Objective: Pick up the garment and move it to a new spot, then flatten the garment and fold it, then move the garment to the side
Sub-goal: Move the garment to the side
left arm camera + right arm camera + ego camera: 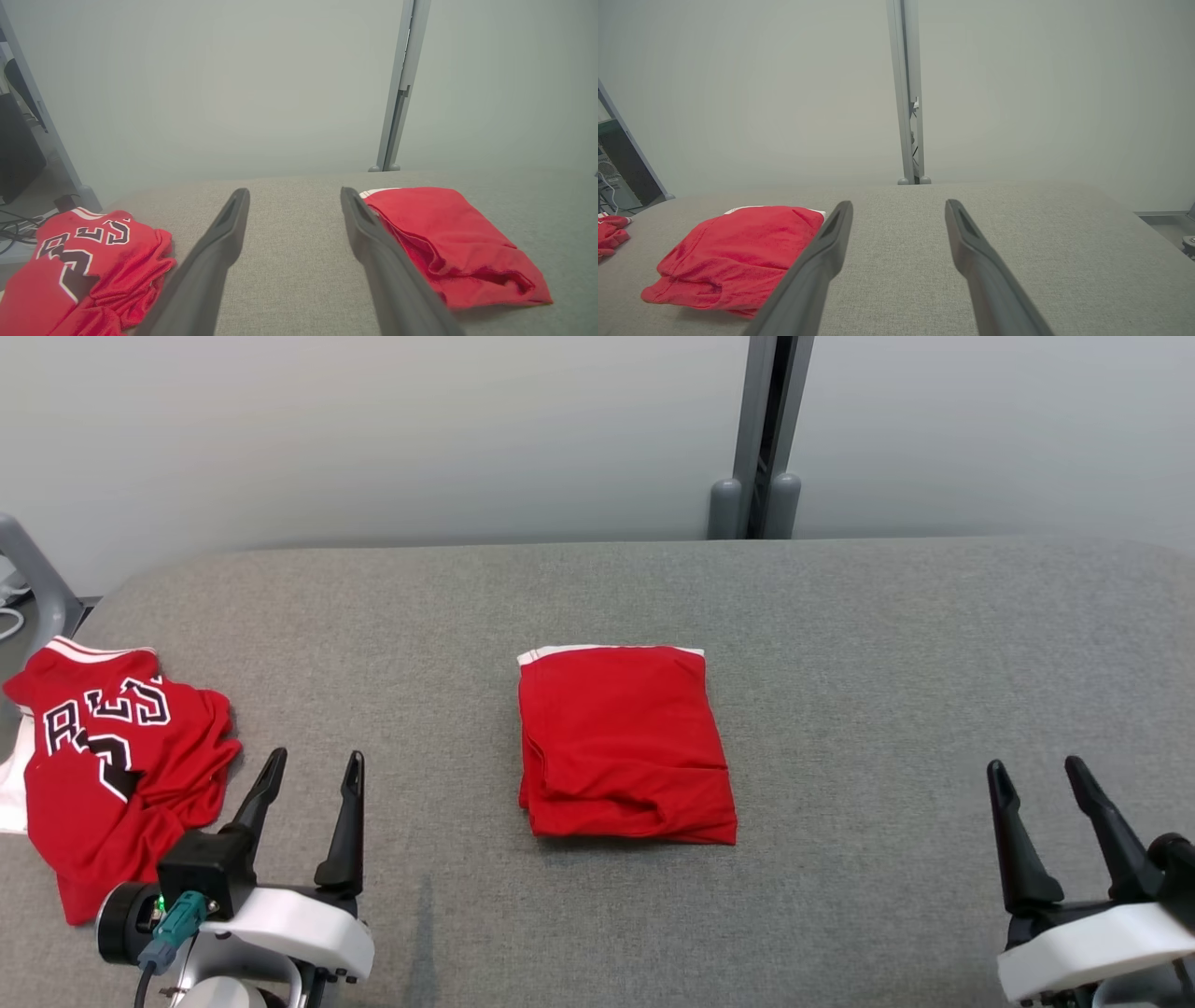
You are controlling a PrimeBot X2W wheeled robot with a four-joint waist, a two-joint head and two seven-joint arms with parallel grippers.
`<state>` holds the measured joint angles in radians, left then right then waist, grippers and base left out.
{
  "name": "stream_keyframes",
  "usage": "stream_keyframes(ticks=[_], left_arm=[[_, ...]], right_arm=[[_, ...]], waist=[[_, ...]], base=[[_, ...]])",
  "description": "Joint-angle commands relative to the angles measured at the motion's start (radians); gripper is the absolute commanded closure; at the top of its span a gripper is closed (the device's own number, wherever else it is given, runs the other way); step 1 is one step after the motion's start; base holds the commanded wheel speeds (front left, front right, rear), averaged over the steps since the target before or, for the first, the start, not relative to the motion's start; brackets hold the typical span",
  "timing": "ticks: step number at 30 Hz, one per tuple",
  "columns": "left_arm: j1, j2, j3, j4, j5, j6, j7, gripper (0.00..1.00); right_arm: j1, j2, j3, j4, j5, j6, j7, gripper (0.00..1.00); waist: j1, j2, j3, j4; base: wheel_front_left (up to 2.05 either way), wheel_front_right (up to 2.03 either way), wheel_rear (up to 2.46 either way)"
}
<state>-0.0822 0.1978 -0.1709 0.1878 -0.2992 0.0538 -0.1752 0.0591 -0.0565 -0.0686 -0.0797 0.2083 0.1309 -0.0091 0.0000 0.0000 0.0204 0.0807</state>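
The folded red garment (pixel 624 745) lies flat at the centre of the grey surface (pixel 887 663), its bulging loose edge toward 6 o'clock. The left pincer (pixel 313 761) at 7 o'clock and the right pincer (pixel 1034 767) at 4 o'clock both stand wide open and empty, well apart from it. Moving it aside looks to be the step left. Pinching only the top layer would likely unfold it; dragging it toward 9 o'clock risks tangling with the crumpled jersey (pixel 103 756)
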Motion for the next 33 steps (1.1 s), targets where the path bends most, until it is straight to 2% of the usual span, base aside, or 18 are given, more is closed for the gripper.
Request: stream_keyframes(ticks=[1, 11, 18, 25, 33], left_arm=[[-0.021, 0.001, 0.001, -0.001, -0.005, 0.002, -0.003, 0.00], [-0.120, -0.031, -0.017, -0.002, -0.009, -0.007, -0.045, 0.00], [-0.192, -0.066, -0.024, 0.020, -0.011, -0.018, -0.076, 0.00], [-0.226, -0.088, -0.020, 0.039, -0.011, -0.033, -0.090, 0.00], [-0.239, -0.103, -0.006, 0.030, 0.007, -0.044, -0.091, 0.00]], right_arm=[[-0.018, -0.008, -0.010, -0.005, -0.010, 0.000, 0.005, 0.00], [-0.138, -0.093, -0.008, 0.093, 0.009, 0.000, 0.035, 0.00], [-0.261, -0.153, 0.079, 0.222, 0.024, 0.000, 0.046, 0.00], [-0.358, -0.153, 0.190, 0.388, 0.058, 0.000, 0.032, 0.00], [-0.420, -0.128, 0.288, 0.538, 0.113, 0.000, 0.010, 0.00]], waist=[[0.0000, 0.0000, 0.012, 0.011], [0.0000, 0.0000, 0.124, 0.131], [0.0000, 0.0000, 0.211, 0.221], [0.0000, 0.0000, 0.258, 0.261], [0.0000, 0.0000, 0.273, 0.269]], base=[[0.00, 0.00, 0.00], [0.00, 0.00, 0.00], [0.00, 0.00, 0.00], [0.00, 0.00, 0.00], [0.00, 0.00, 0.00]])
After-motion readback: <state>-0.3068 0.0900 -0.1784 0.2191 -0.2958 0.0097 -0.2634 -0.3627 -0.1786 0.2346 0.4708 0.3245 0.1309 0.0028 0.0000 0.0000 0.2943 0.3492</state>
